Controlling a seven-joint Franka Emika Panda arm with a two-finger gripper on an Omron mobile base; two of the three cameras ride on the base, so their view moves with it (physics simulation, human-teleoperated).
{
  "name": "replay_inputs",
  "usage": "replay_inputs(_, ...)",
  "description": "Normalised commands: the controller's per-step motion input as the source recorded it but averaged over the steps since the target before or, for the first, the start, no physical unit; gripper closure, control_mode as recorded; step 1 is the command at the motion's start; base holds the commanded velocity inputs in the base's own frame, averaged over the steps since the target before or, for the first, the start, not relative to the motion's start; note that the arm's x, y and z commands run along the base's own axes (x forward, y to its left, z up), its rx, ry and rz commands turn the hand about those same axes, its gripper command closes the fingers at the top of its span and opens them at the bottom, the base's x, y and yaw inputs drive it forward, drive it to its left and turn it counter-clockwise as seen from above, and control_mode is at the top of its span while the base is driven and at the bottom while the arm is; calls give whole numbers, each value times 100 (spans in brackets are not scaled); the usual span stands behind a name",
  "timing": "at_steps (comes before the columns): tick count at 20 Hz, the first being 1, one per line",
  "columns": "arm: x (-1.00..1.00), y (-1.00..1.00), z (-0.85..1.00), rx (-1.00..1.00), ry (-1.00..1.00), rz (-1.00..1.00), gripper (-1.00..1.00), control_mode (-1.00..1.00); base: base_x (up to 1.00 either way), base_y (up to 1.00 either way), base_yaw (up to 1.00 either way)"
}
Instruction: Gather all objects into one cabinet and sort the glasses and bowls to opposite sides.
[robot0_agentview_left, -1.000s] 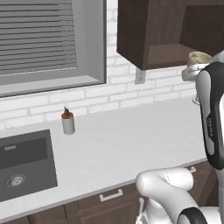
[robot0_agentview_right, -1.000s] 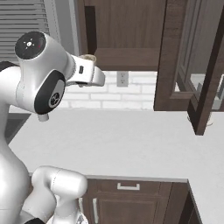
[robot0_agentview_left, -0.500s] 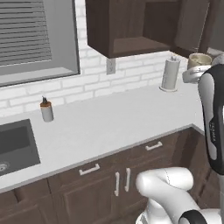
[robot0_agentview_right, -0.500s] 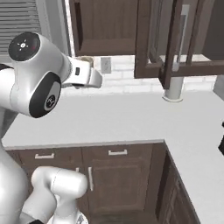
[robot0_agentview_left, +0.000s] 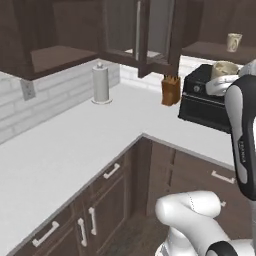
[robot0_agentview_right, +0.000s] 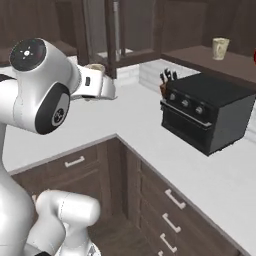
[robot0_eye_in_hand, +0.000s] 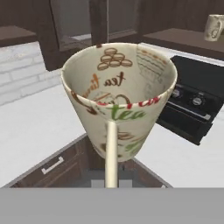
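I have the hand (robot0_eye_in_hand: 111, 183) clenched on a cream mug (robot0_eye_in_hand: 119, 98), gripped at its handle, with the open mouth of the mug facing the hand view. In the left base view the same mug sits at the end of the arm, held in the air in front of the black oven (robot0_agentview_left: 206, 97) that stands on the surface (robot0_agentview_left: 75, 145). In the right base view it is carried at the wrist, in front of the glass-door cabinet (robot0_agentview_right: 107, 30).

A second mug (robot0_agentview_right: 219, 48) stands on an open wooden shelf (robot0_agentview_right: 210, 60) above and behind the oven, well apart from the one I carry. I can see only a sliver of the red cup, at the right edge of the right base view, and cannot see the bowl from here.

Step in hand: transport. I judge that I am carrying this mug toward the glass-door cabinet, whose framed door (robot0_agentview_left: 142, 35) with its long silver bar hangs above the back edge of the surface, near the paper towel roll (robot0_agentview_left: 101, 84) and the knife block (robot0_agentview_left: 170, 90).

The next move calls for:
1. Bringing the base close enough to the surface corner for the arm to reach the cabinet.
2. Raising the mug to the cabinet floor, clear of the door frame.
3. Setting it upright at one side, leaving the opposite side for the bowl.

I cannot tell from these views how far the door stands open.
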Motion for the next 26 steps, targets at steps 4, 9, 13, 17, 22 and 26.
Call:
replay_inputs(4, 0, 0, 0, 0, 0, 0, 100, 100, 0, 0, -73)
replay_inputs(9, 0, 0, 0, 0, 0, 0, 100, 100, 3, 0, -60)
replay_inputs(13, 0, 0, 0, 0, 0, 0, 100, 100, 0, 2, -3)
replay_inputs(17, 0, 0, 0, 0, 0, 0, 100, 100, 42, 22, -6)
replay_inputs(22, 0, 0, 0, 0, 0, 0, 100, 100, 36, 24, -18)
replay_inputs(26, 0, 0, 0, 0, 0, 0, 100, 100, 31, 21, -18)
